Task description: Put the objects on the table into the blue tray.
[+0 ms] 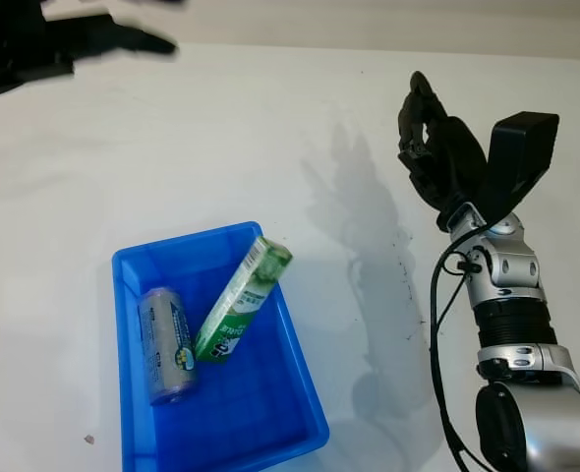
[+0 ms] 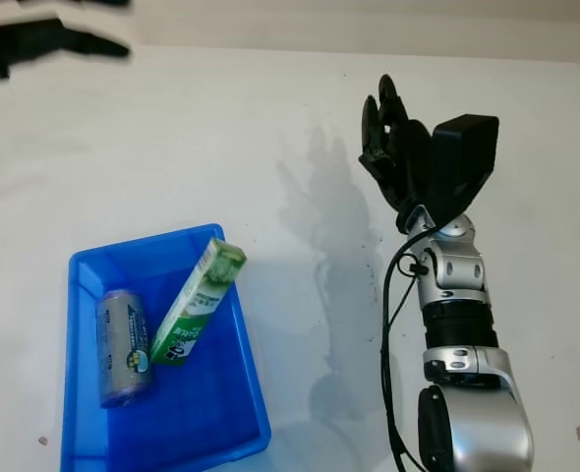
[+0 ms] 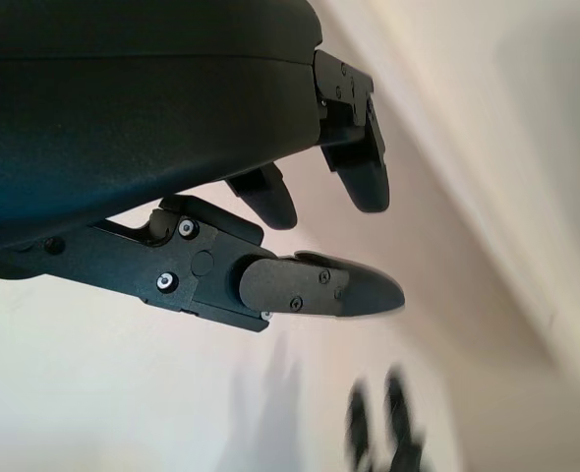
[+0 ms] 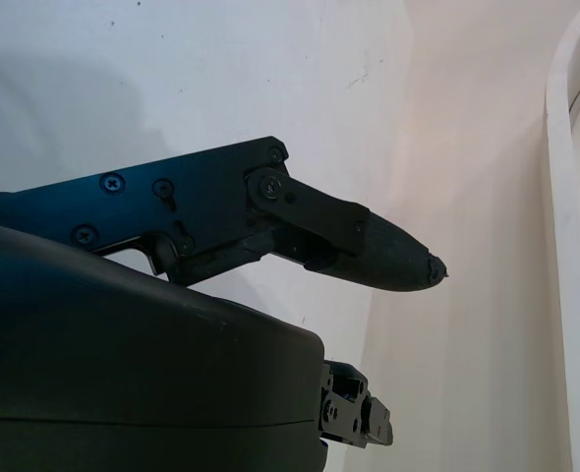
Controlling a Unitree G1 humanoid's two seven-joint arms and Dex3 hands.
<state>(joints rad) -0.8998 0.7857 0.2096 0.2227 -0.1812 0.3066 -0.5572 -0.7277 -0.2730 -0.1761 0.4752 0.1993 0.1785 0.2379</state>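
The blue tray, a glossy plastic box, is sitting near you on the white table, holding a metal can lying beside a green carton leaning on its rim. Your right hand is hovering open well right; your left hand is open, far left.

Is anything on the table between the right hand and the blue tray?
Nothing visible. Bare table lies between the open right hand and the tray, which already holds the can and box.
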